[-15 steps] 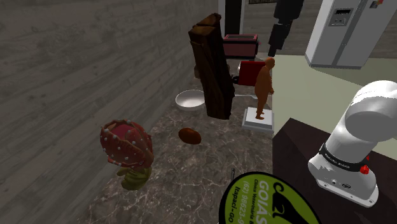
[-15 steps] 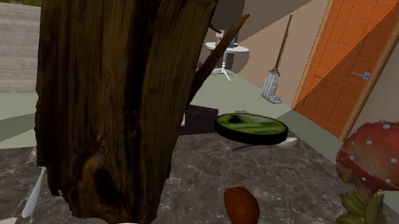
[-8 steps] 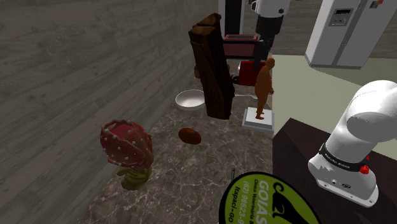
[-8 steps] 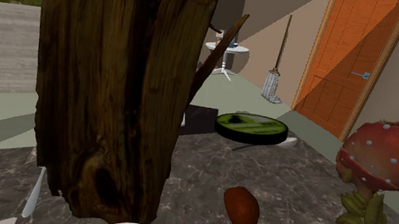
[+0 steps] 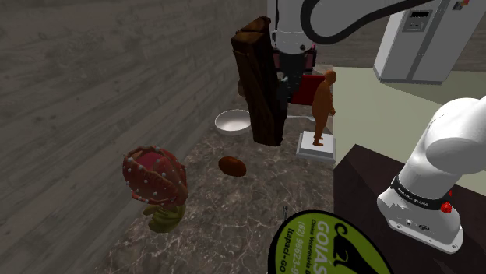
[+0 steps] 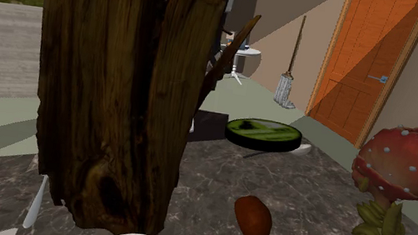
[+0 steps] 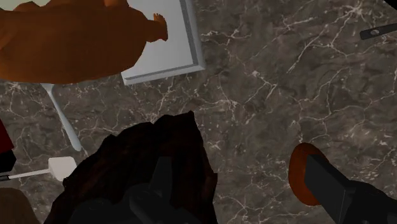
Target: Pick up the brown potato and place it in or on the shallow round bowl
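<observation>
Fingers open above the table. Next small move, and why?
Probably shift the gripper sideways until the brown oval potato sits between the open fingers. It lies by one finger, while the tall dark wooden slab stands under the other, so descending straight would likely hit wood.

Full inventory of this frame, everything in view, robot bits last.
potato: 1, brown, on the counter between mushroom figure and wood slab
bowl: 1, white, by the wall beside the slab
wood slab: 1, dark brown, upright
mushroom figure: 1, red cap, near the wall
figurine: 1, orange, on a white base
disc: 1, green and black, counter edge
utensils: 2, white, beside the figurine
fridge: 1, pale, background
door: 1, orange
counter: 1, dark marble
stand: 1, dark
arm: 1, white
gripper: 1, black, open, above the slab
</observation>
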You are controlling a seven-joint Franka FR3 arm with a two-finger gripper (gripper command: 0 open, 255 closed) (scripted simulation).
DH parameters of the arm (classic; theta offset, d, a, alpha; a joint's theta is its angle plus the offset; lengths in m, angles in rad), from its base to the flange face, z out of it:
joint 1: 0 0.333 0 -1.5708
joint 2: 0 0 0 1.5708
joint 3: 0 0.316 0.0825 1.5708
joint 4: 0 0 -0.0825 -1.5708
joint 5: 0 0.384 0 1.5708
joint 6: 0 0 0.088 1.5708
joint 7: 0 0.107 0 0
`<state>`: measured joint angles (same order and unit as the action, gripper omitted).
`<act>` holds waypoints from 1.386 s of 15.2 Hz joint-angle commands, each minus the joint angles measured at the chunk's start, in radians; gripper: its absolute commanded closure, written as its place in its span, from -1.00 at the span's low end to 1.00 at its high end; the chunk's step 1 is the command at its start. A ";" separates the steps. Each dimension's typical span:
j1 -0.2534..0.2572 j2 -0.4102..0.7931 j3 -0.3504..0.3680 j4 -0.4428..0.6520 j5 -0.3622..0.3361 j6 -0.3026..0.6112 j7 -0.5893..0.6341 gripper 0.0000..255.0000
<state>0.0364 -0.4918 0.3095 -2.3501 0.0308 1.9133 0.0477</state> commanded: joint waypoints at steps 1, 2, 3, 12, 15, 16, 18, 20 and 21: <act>0.002 0.052 0.038 0.003 -0.019 0.041 0.034 -1.00; 0.002 0.085 0.060 0.013 -0.032 0.060 0.055 -1.00; 0.001 0.119 0.082 0.024 -0.047 0.077 0.077 -1.00; 0.009 0.478 0.244 0.179 -0.286 0.169 0.329 -1.00; 0.039 0.615 0.264 0.255 -0.396 0.165 0.422 -1.00; 0.054 0.660 0.266 0.282 -0.432 0.161 0.450 -1.00; 0.090 0.752 0.262 0.341 -0.500 0.147 0.501 -1.00; 0.132 0.840 0.251 0.405 -0.562 0.129 0.543 -1.00; 0.155 0.884 0.243 0.438 -0.589 0.119 0.560 -1.00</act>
<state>0.1673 0.3416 0.5588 -1.9509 -0.5242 2.0447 0.5844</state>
